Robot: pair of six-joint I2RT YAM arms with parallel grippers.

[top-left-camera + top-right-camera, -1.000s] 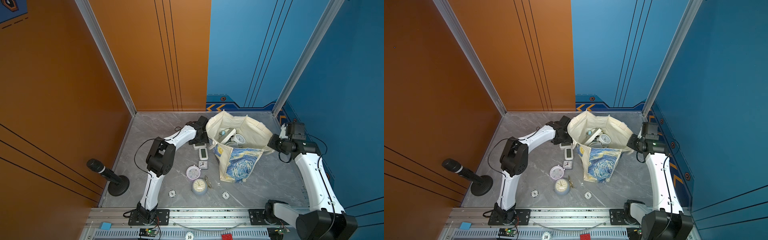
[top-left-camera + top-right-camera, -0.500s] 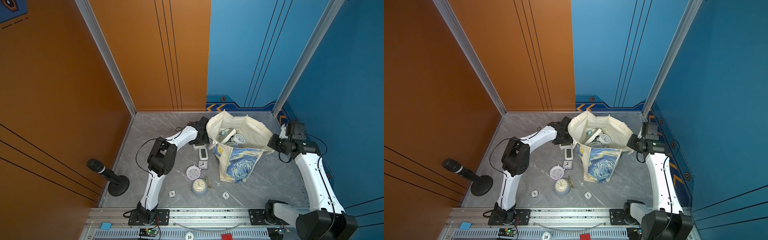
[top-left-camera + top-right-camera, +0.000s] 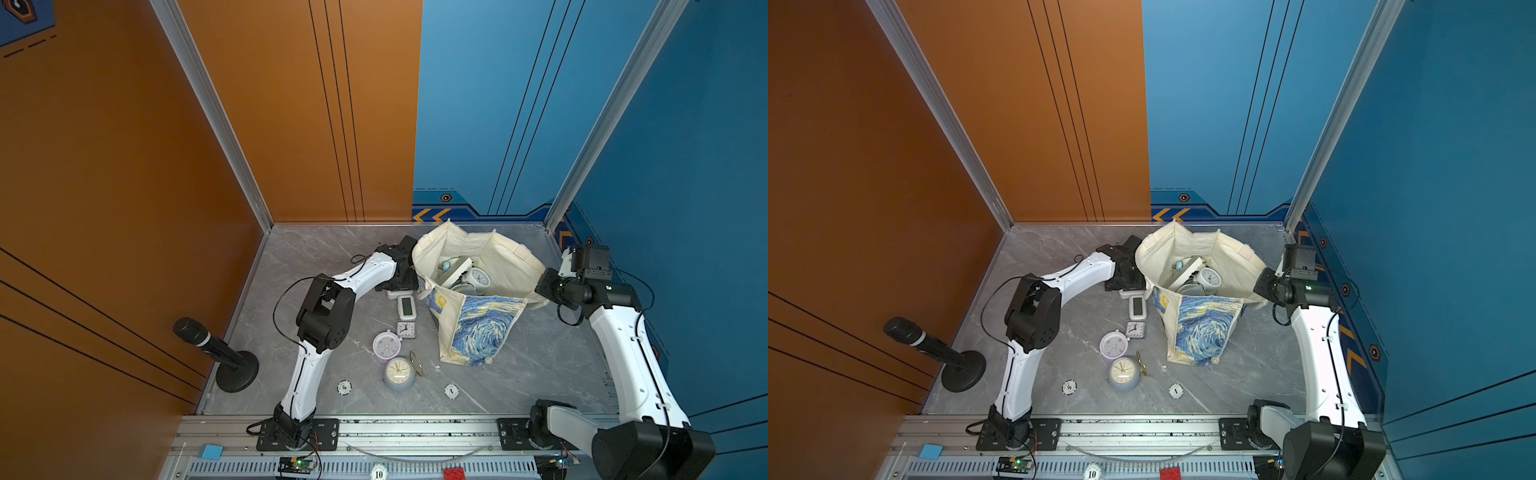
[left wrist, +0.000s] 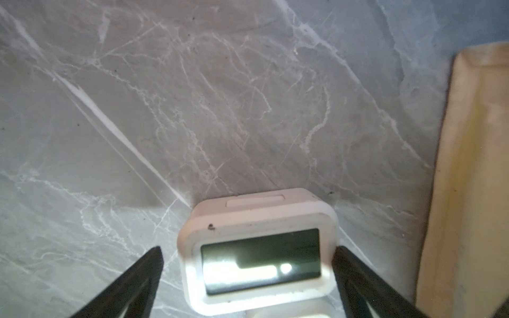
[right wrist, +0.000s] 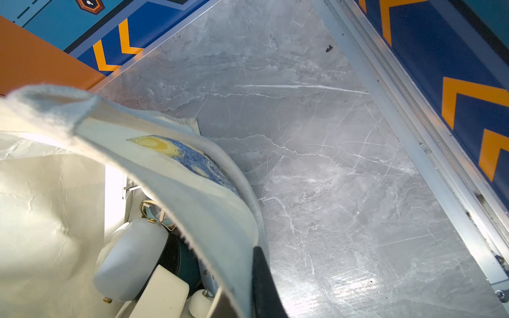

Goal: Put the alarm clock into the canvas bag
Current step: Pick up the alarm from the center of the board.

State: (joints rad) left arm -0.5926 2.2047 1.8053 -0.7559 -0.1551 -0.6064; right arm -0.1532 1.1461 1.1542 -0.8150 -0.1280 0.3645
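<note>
Here, in both top views, the cream canvas bag with blue-and-yellow swirl print [image 3: 478,328] [image 3: 1200,328] is seen open on the grey marble tabletop [image 3: 540,365]. In the left wrist view, the white rectangular alarm clock [image 4: 259,261] is shown there beside the bag, between the spread fingers of the left gripper [image 4: 248,247]. In the right wrist view, the bag's rim is pinched by the closed right gripper [image 5: 248,289].

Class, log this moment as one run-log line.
left gripper: open around white digital alarm clock | right gripper: shut on canvas bag rim | bag contents: white round clock visible
</note>
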